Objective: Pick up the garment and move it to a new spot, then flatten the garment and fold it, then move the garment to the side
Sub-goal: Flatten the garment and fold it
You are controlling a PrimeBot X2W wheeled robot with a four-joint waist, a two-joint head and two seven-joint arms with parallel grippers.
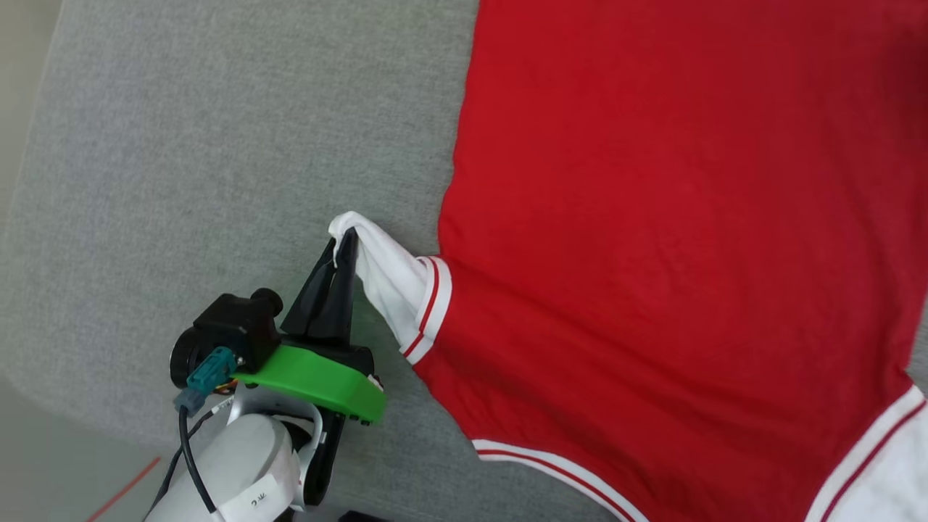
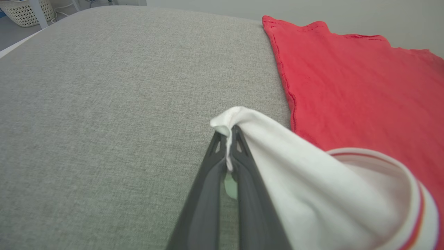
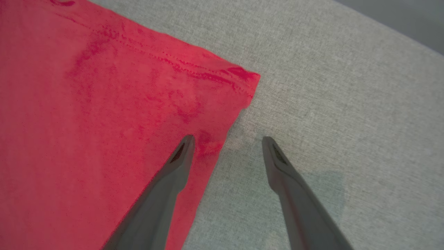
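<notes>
Red soft-fabric T-shirt with white short sleeves [image 1: 652,217] spread flat on grey woven fabric surface [image 1: 217,145], on right side of it. Left gripper [image 1: 346,243] pinched tight on tip of white sleeve [image 2: 312,166]; sleeve stretched leftward, raised above surface. Right gripper [image 3: 227,139] spread wide, holding nothing: one finger over red hem corner, other over bare grey surface.

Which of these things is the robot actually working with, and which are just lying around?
In the job: garment; left gripper, shut on its white sleeve; right gripper, open over its edge.
Just lying about: white basket; red floor line.
</notes>
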